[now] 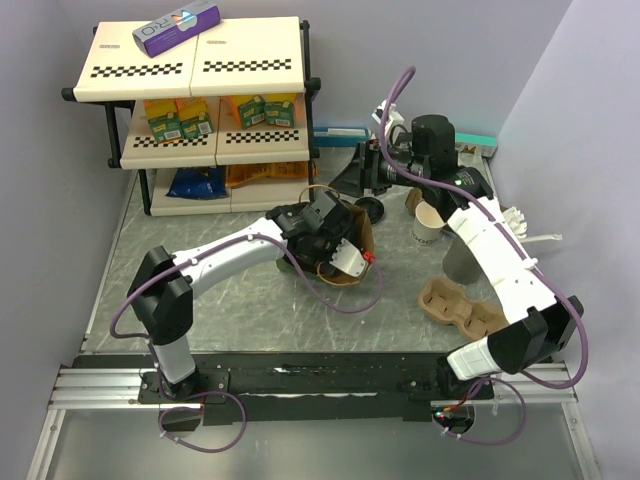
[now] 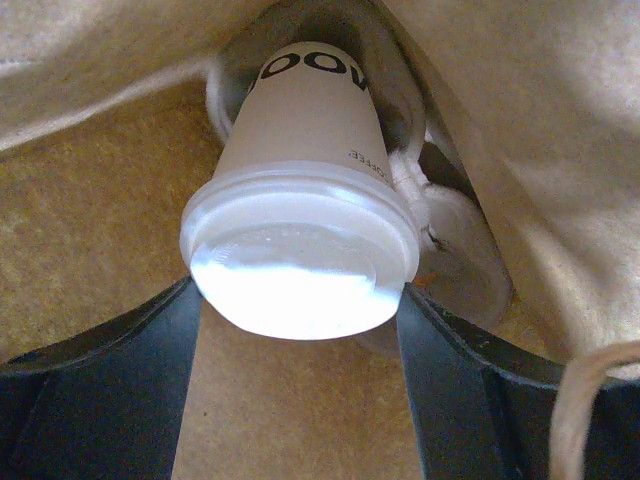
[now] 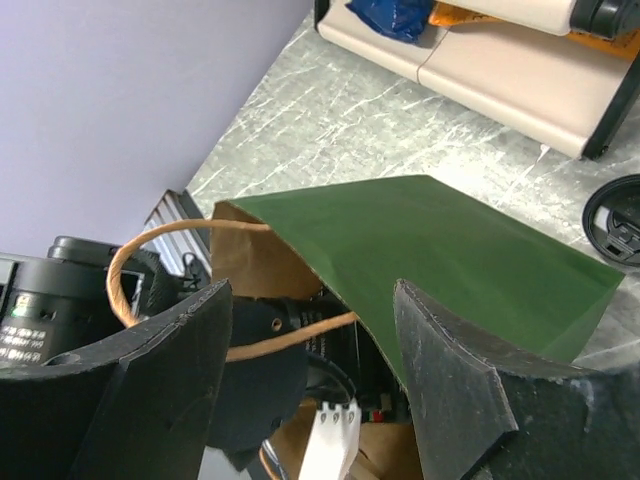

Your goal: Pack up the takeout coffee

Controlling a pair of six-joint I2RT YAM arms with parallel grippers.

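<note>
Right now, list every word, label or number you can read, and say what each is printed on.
"OO", part of bigger black lettering: white lidded paper cup inside the brown paper bag.
"COFFEE", small, upside down: same cup.
"RiO", roughly: grey-purple cardboard box on the cream shelf top.
Too small to read: open white paper cup, green cartons.

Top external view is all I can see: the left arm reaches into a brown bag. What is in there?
Observer: A white paper cup with a lid, its lid turned toward the left wrist camera.
Operator: Is the arm holding it?
Observer: The left jaws flank the lid. Whether they press on it, I cannot tell.
Operator: And the right arm?
Observer: The right jaws stand open, facing the bag, whose outside is green.
</note>
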